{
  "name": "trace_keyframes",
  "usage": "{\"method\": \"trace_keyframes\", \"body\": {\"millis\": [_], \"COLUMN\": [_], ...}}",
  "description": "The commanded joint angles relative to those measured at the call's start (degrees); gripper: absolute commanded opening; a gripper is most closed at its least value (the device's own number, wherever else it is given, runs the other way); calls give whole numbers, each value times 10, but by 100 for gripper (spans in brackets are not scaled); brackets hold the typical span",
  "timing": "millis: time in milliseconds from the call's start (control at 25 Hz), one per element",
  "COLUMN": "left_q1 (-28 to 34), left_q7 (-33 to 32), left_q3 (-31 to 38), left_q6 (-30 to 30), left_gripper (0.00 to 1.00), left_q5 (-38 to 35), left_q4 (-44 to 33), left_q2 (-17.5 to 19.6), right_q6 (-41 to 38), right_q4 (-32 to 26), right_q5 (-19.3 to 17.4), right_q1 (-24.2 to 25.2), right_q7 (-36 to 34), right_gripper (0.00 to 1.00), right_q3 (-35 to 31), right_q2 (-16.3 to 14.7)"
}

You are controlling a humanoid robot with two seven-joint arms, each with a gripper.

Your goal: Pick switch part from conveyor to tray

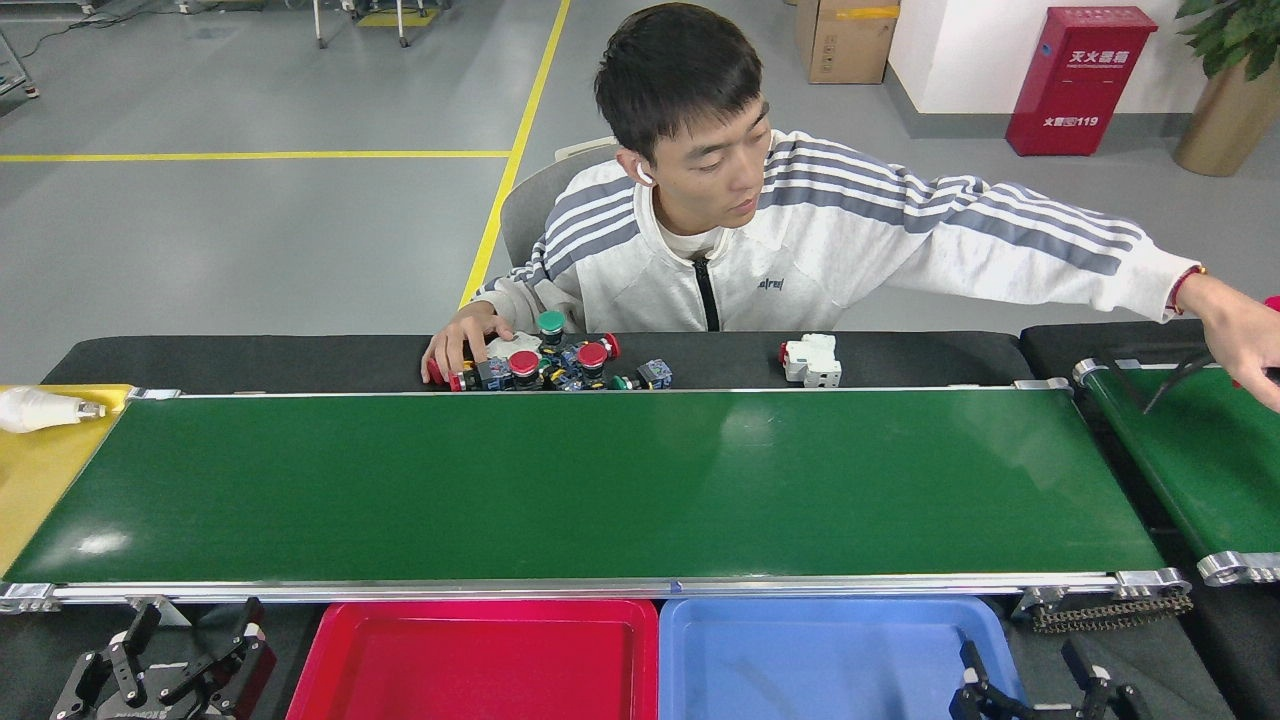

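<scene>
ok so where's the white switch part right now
In the head view the white switch part sits on the black table strip just beyond the conveyor, right of centre, apart from the pile of push buttons to its left.

conveyor [600, 480]: long dark-green belt, silver rails, runs left-right across the view.
switch parts [555, 362]: pile w/ red + green button caps on black table behind belt, just past far rail.
white part [812, 360]: alone on black table, right of pile, apart from it.
person [740, 220]: seated behind table, striped white jacket; one hand [462, 340] touching pile, other hand [1245, 335] stretched over small green belt [1200, 460] at right.
red tray [480, 660]: near side of belt, left of blue tray [830, 660], touching.
left gripper [175, 650]: bottom-left, fingers spread apart.
right gripper [1040, 685]: bottom-right, mostly cut off, state unclear.
yellow surface [45, 470]: left end, white object on it.
</scene>
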Motion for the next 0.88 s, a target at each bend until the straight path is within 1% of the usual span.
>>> {"method": "trace_keyframes", "body": {"millis": [0,80,240,401,521,841], "left_q1": [-1,-2,-6,-6,-6,-7], "left_q7": [2,4,4,3,4,4], "left_q3": [2,2,5,5,5,6], "left_q6": [-2,-2,-1,-1,-1,-1], "left_gripper": [100,100,100,100,100,100], "left_q5": [2,2,4,4,4,5], "left_q4": [-7,-7,-7,-6,-6,-7], "left_q2": [5,6,4,4,4,5], "right_q6": [-8,-6,-3,22,25,25], "right_q4": [-9,-9,-9,-9,-9,-9], "right_q5": [1,2,22,39,41,41], "right_q1": [-10,-12,-18,-25,-36,-36], "right_q7": [-26,-32,-32,-35,-52,-56], "right_gripper": [96,95,94,94,96,98], "right_q3": [0,0,0,0,0,0], "right_q2": [-3,-4,0,-2,1,-2]}}
